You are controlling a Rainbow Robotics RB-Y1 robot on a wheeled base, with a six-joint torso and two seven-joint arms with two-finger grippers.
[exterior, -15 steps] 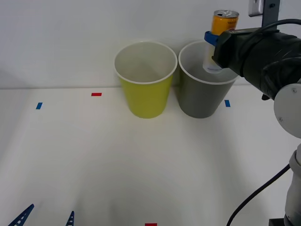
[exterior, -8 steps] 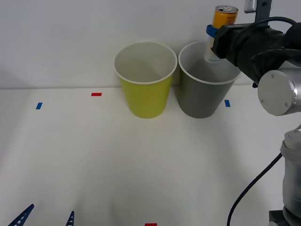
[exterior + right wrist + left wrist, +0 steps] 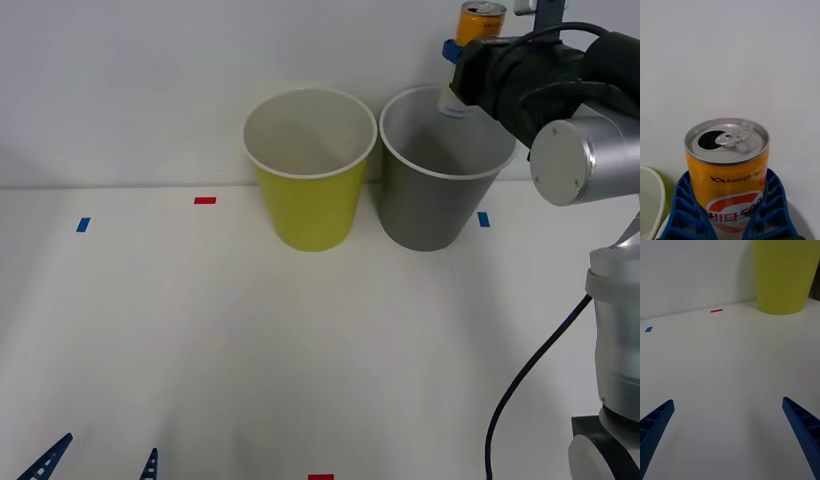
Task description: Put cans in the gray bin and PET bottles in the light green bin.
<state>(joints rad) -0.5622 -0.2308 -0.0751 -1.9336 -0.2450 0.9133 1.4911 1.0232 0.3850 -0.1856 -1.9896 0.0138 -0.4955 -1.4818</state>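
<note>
Your right pincer [image 3: 452, 62] grips the can [image 3: 478, 21] upright, top right, above the gray bin [image 3: 440, 170]; left pincer [image 3: 728, 427] wide open w/ nothing.

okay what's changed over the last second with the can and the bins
The right tool has moved the can farther back and a little lower above the gray bin, keeping it clamped. The light green bin, gray bin and left tool stayed as they were.

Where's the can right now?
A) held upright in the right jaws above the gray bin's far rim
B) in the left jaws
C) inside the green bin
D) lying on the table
A: the right gripper clamps the can upright, above the gray bin's back rim; the left gripper is open, low over the table.
</note>
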